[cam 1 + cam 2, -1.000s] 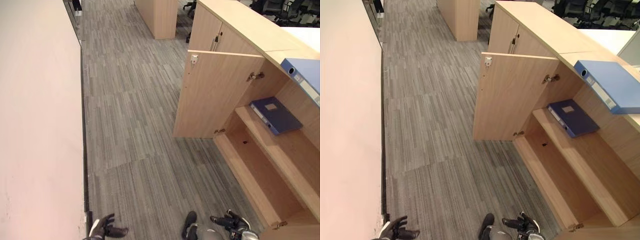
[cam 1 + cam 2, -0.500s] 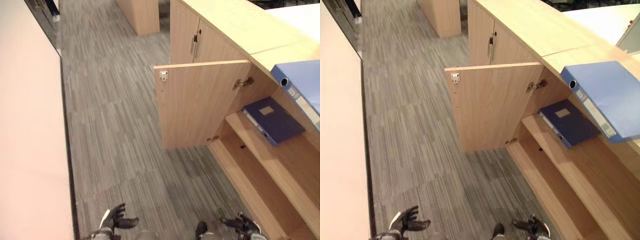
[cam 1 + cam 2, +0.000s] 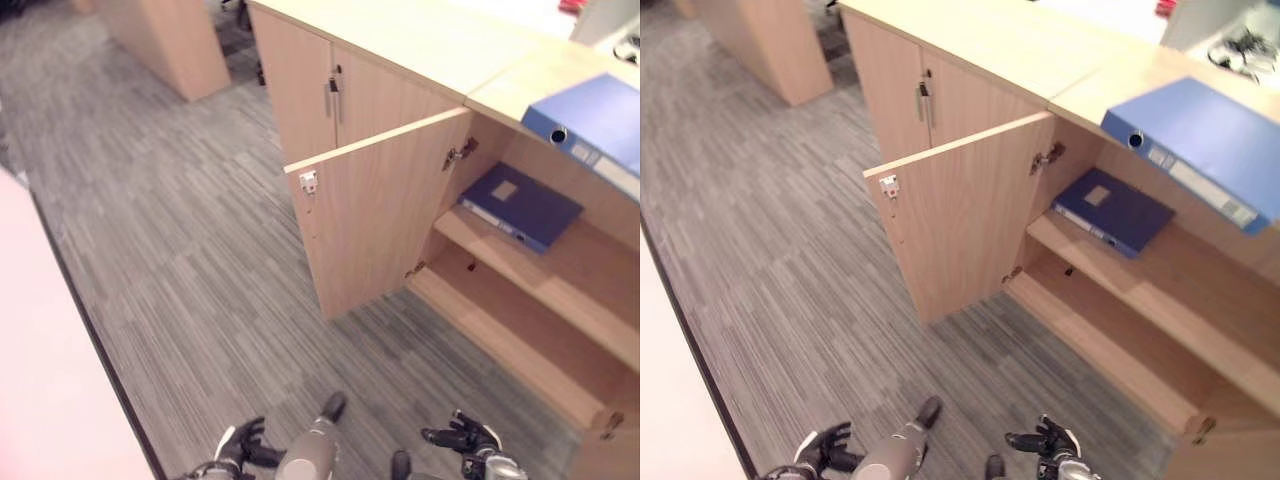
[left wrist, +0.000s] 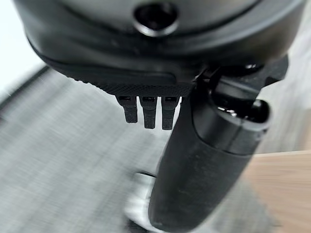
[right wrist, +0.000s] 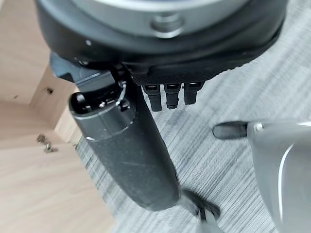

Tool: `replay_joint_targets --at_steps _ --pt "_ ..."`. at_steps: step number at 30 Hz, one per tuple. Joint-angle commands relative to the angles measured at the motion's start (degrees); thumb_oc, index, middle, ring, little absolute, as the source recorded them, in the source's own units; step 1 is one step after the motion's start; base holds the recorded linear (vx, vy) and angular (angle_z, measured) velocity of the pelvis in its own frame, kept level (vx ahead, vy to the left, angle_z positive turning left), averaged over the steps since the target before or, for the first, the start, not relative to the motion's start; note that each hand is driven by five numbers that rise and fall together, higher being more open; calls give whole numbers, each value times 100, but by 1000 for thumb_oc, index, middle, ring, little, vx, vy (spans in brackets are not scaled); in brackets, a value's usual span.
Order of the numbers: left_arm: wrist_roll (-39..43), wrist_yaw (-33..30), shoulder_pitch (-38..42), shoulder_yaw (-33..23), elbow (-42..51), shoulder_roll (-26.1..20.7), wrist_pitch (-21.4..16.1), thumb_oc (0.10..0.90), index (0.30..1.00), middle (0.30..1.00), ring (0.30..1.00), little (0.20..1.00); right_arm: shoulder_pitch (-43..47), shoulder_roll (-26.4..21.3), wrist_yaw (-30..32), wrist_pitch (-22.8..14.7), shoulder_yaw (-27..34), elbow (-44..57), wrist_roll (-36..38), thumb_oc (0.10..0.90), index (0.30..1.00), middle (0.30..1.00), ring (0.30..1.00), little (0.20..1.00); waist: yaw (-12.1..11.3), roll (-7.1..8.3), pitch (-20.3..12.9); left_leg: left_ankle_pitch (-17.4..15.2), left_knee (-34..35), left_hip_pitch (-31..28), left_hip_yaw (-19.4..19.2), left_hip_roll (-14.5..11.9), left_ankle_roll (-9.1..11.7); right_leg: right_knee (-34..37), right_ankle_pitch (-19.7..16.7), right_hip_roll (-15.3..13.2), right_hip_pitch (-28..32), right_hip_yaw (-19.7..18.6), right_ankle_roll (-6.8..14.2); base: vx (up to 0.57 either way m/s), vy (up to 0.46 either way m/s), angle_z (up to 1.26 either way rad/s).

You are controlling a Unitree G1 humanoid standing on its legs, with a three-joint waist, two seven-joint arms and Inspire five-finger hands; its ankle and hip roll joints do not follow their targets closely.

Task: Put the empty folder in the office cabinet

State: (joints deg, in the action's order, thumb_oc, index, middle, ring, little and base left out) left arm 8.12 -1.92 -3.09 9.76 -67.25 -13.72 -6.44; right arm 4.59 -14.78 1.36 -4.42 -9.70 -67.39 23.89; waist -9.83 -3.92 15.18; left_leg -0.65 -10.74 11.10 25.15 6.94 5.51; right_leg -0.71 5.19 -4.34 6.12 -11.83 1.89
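A light blue folder (image 3: pixel 1200 150) lies on the cabinet (image 3: pixel 970 45) top at upper right, well apart from the empty left hand (image 3: pixel 243 447) and right hand (image 3: pixel 462 439), fingers relaxed, at the frame's bottom.

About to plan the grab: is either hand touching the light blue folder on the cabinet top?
Apart. In the right eye view both hands, left and right, hang low over the carpet, far from the light blue folder.
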Motion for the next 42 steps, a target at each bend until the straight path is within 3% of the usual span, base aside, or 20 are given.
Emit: replay_joint_targets --at_steps 1,4,6,10,11,12,17,18,19,20,22,24,28,42 --pt "-214 -76 209 -23 193 -502 -307 800 900 900 900 900 -89 24 -48 -252 74 253 -116 800 900 900 900 900 -37 223 -132 864 779 54 167 -102 -49 -40 234 853 324 108 136 88 147 -111" --pt "-294 -91 219 -4 139 -535 -281 800 900 900 900 900 -19 52 -28 -249 112 205 -88 800 900 900 900 900 1 284 -231 804 802 -120 215 -152 -100 -58 244 828 311 -151 183 123 210 -59" --pt "-282 -75 210 6 198 -639 -275 800 900 900 900 900 38 132 -28 -233 172 174 28 800 900 900 900 900 83 365 -368 659 757 -239 11 -214 -204 -249 271 723 250 -281 285 159 240 -74" --pt "-227 -111 240 -85 235 -750 -270 800 900 900 900 900 119 248 -51 -198 120 218 40 800 900 900 900 900 33 453 -433 372 624 -373 -277 -243 -410 -618 337 563 85 -209 461 83 191 -149" --pt "-162 -127 240 -156 234 -782 -256 800 900 900 900 900 126 287 -68 -189 54 271 -60 800 900 900 900 900 5 466 -429 261 608 -469 -427 -292 -487 -845 292 476 -63 73 579 11 73 -64" --pt "-161 -127 240 -157 234 -783 -256 800 900 900 900 900 125 289 -66 -187 54 274 -61 800 900 900 900 900 -5 471 -427 254 602 -470 -439 -291 -489 -869 307 475 -72 62 581 4 121 -38" --pt "-87 -128 106 -288 176 -765 -217 800 900 900 900 900 151 294 -112 -174 7 301 -335 800 900 900 900 900 -58 288 -227 37 681 -831 -1125 -577 -593 -2002 -52 34 -801 1825 934 -31 148 -88" --pt "-98 -122 -11 -342 140 -737 -202 800 900 900 900 900 140 275 -86 -162 67 298 -410 800 900 900 900 900 -101 238 -179 -100 705 -974 -1400 -684 -605 -2091 -209 -378 -967 2411 984 -23 59 -189" --pt "-103 -112 -64 -395 118 -718 -203 800 900 900 900 900 143 248 -56 -148 103 244 -415 800 900 900 900 900 -141 235 -192 -160 769 -1061 -1533 -774 -551 -1725 -145 -648 -856 2731 880 42 -83 -155" --pt "-83 -107 -82 -428 103 -719 -206 800 900 900 900 900 142 226 -20 -143 150 199 -410 800 900 900 900 900 -178 263 -215 -197 840 -1103 -1610 -859 -489 -1253 -259 -826 -805 2882 802 108 -168 -116" --pt "-40 -136 -80 -468 12 -705 -188 800 900 900 900 900 172 131 59 -115 349 35 -345 800 900 900 900 900 -91 253 -226 -291 838 -1154 -1641 -963 -416 -764 -559 -1079 -1026 2709 832 188 -118 -40" --pt "-62 -147 -67 -447 -58 -665 -237 800 900 900 900 900 56 100 94 -103 540 -86 -224 800 900 900 900 900 -9 385 -270 -389 859 -1214 -1685 -882 -401 -317 -755 -1083 -871 2378 906 218 -62 -40" --pt "-28 -147 -41 -502 -109 -583 -252 800 900 900 900 900 -155 -12 107 -63 639 -237 -308 800 900 900 900 900 70 503 -448 -408 1024 -1304 -1708 -939 -288 51 -968 -1076 -611 2448 1001 201 -116 14" --pt "-80 -143 -32 -431 -198 -490 -215 800 900 900 900 900 -445 -86 43 -40 391 -346 -608 800 900 900 900 900 103 536 -532 -300 1227 -1564 -1489 -1617 111 292 -557 -505 -199 2603 781 108 -90 10"
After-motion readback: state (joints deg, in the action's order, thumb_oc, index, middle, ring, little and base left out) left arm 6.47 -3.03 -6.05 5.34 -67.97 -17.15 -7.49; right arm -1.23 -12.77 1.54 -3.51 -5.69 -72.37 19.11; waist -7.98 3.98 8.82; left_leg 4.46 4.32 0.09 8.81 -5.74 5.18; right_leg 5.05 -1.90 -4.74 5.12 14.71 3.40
